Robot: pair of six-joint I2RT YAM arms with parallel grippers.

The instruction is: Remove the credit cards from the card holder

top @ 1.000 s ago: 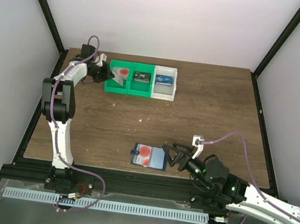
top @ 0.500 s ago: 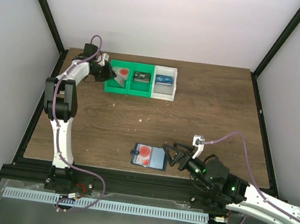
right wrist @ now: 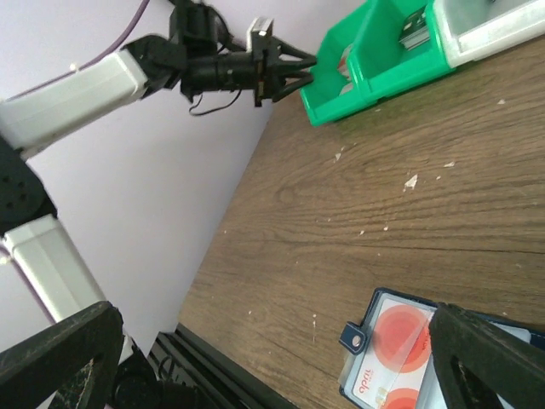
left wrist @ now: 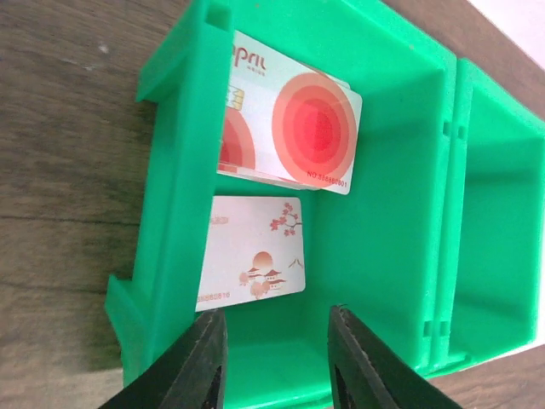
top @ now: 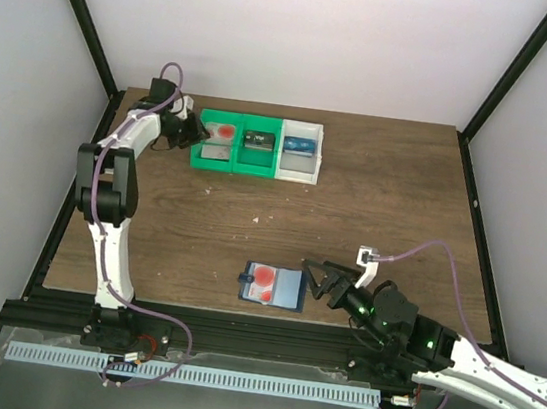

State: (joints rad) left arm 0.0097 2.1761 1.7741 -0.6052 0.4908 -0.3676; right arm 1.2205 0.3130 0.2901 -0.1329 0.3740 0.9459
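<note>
Cards [left wrist: 285, 141] lie in green bin [left wrist: 383, 221]; left hand [left wrist: 274, 341] parted, empty; right hand [top: 312, 278] wide open.

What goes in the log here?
left gripper open at green bin | credit cards lying in it | right gripper open by card holder

Left arm [top: 106, 191] extended toward far left corner of table [top: 384, 209]; left gripper [top: 195, 132] low, jaws slightly parted, nothing between them. Right arm [top: 455, 358] is held high by near edge; right gripper [top: 316, 277] spread wide, empty.
</note>
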